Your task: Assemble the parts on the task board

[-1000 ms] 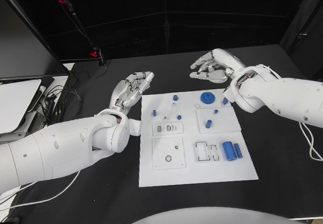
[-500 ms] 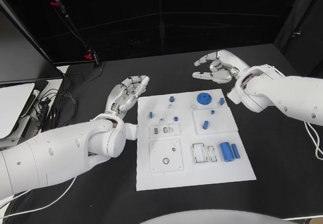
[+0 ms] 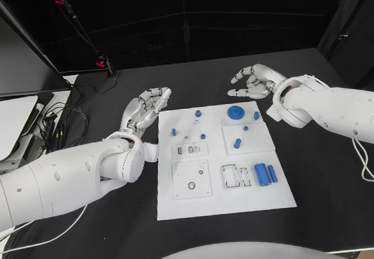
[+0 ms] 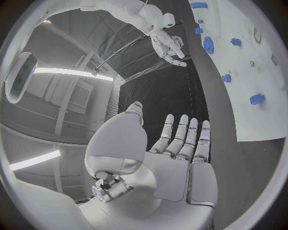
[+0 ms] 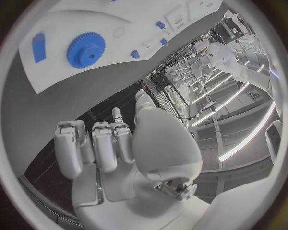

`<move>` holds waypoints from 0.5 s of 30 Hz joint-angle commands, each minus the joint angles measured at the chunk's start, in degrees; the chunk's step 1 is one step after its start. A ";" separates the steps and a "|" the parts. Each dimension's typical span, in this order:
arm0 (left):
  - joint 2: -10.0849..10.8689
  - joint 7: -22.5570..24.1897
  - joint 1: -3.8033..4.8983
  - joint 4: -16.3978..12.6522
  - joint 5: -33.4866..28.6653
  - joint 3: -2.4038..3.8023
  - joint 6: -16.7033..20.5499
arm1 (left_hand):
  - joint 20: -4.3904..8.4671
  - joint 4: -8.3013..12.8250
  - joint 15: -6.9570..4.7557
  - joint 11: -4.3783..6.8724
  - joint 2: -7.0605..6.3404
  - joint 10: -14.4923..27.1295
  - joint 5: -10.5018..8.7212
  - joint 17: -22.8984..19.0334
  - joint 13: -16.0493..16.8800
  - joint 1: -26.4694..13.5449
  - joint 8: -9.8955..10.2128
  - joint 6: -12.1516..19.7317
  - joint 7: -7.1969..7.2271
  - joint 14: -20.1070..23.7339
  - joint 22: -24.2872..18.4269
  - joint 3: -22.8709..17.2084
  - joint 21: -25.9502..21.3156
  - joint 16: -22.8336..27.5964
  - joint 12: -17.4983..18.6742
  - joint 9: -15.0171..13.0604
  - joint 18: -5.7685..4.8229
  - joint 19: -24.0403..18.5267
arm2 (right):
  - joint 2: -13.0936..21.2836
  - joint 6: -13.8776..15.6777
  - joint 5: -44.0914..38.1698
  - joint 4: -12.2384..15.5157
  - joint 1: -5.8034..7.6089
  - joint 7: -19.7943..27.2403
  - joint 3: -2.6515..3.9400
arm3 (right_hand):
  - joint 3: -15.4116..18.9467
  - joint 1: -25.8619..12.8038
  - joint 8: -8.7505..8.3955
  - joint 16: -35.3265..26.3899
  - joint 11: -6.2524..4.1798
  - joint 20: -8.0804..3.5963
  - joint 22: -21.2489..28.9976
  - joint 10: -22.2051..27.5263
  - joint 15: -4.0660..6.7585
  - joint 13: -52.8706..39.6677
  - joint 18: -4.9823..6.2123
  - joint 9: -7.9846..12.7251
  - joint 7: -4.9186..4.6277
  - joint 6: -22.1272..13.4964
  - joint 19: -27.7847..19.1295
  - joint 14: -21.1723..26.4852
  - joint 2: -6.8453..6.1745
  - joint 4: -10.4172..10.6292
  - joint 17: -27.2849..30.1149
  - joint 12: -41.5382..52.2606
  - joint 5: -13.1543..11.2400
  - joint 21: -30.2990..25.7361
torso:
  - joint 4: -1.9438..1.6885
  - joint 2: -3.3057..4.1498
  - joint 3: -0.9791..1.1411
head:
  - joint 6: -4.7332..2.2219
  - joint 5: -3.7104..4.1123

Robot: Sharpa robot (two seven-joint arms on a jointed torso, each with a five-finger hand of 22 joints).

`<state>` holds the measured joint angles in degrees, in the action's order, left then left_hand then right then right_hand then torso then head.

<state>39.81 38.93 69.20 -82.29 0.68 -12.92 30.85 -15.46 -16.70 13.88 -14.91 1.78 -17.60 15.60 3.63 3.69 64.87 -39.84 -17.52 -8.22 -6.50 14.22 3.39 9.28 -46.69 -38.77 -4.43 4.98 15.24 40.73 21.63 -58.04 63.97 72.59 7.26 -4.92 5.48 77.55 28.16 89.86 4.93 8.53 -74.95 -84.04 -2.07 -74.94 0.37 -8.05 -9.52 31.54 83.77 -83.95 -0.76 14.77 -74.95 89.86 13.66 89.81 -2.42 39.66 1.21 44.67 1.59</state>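
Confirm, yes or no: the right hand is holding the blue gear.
No: in the head view the right hand hangs empty over the black table, while the blue gear lies on the task board.

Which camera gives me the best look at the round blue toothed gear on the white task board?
The right wrist view: the round blue toothed gear appears large there, teeth and centre hole clear. The head view shows it small, at the white task board's far edge. The left wrist view shows it edge-on.

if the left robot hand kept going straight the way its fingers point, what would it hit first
Probably nothing nearby: the left robot hand points toward the table's far edge, beside the task board, over bare black table. Depth is uncertain.
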 commanded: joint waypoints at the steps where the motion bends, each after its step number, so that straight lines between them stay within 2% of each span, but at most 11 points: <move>1: 0.08 19.51 0.06 -0.11 0.38 0.06 -0.74 | -0.33 0.01 0.36 -0.09 0.20 -0.38 0.32 0.09 0.03 0.17 -0.18 -0.46 -8.72 -0.01 0.06 0.40 0.18 -0.38 -0.19 0.09 0.64 0.05 | -0.12 -2.89 -5.81 -0.53 -0.05 -3.95 0.02 | -0.83 0.88 0.83 0.14 -0.16 -0.31 -15.05 -5.96 0.21 -15.06 -0.37 -0.05 0.09 0.97 6.23 -6.05 -0.17 -0.15 -15.05 0.14 -0.52 0.19 | 0.05 -0.03 0.00 | 0.02 -0.07; 8: 0.16 19.44 0.04 -0.07 0.38 0.06 -0.80 | -0.34 0.01 0.38 -0.10 0.27 -0.37 0.43 0.09 0.03 0.26 -0.18 -0.46 -8.72 -0.01 0.08 0.42 0.20 -0.38 -0.19 0.12 0.64 0.04 | -0.05 -5.38 -9.96 -0.85 -0.28 -6.16 0.01 | -3.01 1.93 1.79 0.14 -0.09 -0.52 -15.05 -5.96 0.42 -15.06 -0.37 0.23 0.86 4.62 6.23 -6.05 -1.42 -0.88 -15.05 0.14 -1.90 0.19 | 0.00 -0.04 -0.01 | 0.30 -0.19; 12: 0.15 19.43 0.03 -0.02 0.38 0.06 -0.78 | -0.34 0.01 0.38 -0.10 0.27 -0.37 0.43 0.09 0.03 0.26 -0.18 -0.46 -8.72 -0.01 0.08 0.42 0.20 -0.38 -0.19 0.12 0.64 0.04 | 0.04 -6.22 -12.05 -0.81 -0.39 -6.89 0.01 | -4.90 2.17 0.93 0.14 -0.34 -0.87 -15.05 -5.96 0.79 -15.06 -0.37 0.94 1.20 7.09 6.23 -6.05 -2.74 -0.77 -15.05 0.14 -2.33 0.19 | 0.03 -0.03 -0.03 | 0.34 -0.10; 15: 0.15 19.41 0.03 0.04 0.38 0.06 -0.75 | -0.34 0.01 0.38 -0.10 0.27 -0.37 0.43 0.09 0.03 0.26 -0.18 -0.46 -8.72 -0.01 0.08 0.42 0.20 -0.38 -0.19 0.12 0.64 0.04 | 0.00 -6.85 -13.40 -0.84 -0.47 -7.48 0.01 | -5.42 2.34 0.54 0.14 -0.40 -0.95 -15.05 -5.96 0.92 -15.06 -0.37 1.19 1.28 7.46 6.23 -6.05 -3.15 -0.79 -15.05 0.14 -2.39 0.19 | 0.07 -0.06 -0.04 | 0.44 -0.06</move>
<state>39.97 38.93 69.16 -82.23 0.69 -12.92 30.65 -15.46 -16.70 13.88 -14.91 1.76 -17.60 15.83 3.62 3.69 64.88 -39.84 -17.52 -8.22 -6.50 14.22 3.39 9.28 -46.69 -38.77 -4.36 4.98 15.25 40.76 17.02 -67.73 63.08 72.03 1.65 -4.94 0.38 79.79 29.03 89.86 4.92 7.88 -74.94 -84.04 -1.51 -74.94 0.39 -6.95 -8.29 38.54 83.93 -84.04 -3.33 13.98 -74.93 89.86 11.63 89.81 -2.40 39.63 1.19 45.05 1.47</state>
